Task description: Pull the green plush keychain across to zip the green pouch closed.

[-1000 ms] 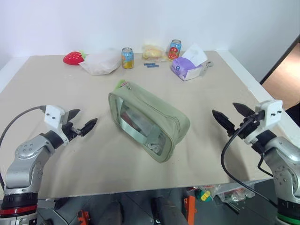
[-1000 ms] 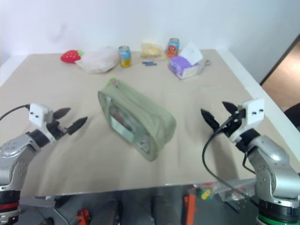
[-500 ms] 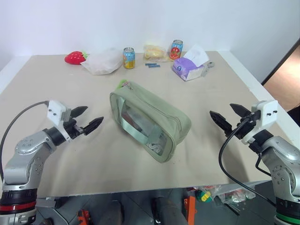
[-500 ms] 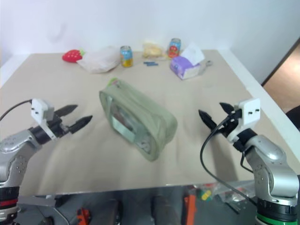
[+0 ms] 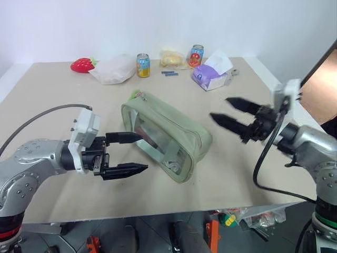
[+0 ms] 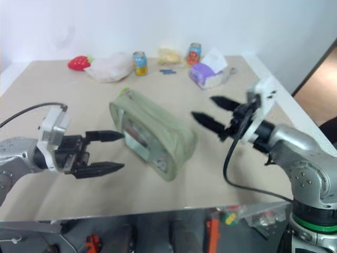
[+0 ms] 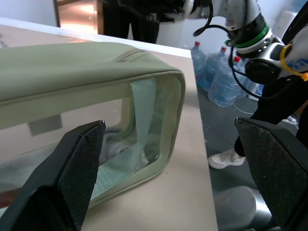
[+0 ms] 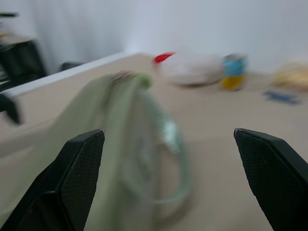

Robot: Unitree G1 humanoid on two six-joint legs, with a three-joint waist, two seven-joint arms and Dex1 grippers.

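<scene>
The green pouch (image 5: 166,134) lies slanted at the middle of the table, its clear window facing me. The green plush keychain (image 5: 138,95) sits at its far left end, on the zipper. My left gripper (image 5: 143,153) is open, pointing right, its tips just short of the pouch's near left side. In the left wrist view the pouch (image 7: 86,72) lies between and beyond the fingers (image 7: 72,178). My right gripper (image 5: 219,108) is open, pointing left, and hovers apart from the pouch's right end. The right wrist view shows the pouch (image 8: 120,125) blurred.
Along the table's far edge stand a red strawberry plush (image 5: 82,65), a white plastic bag (image 5: 113,69), two cans (image 5: 143,65) (image 5: 196,55), a yellow snack bag (image 5: 171,58) and a purple tissue pack (image 5: 210,76). Water bottles (image 7: 216,82) and a person's shoe (image 7: 224,159) are beyond the table.
Both grippers have swung inward and risen toward the pouch, the left turning to point right, the right to point left. Both stayed open. The pouch has not moved.
</scene>
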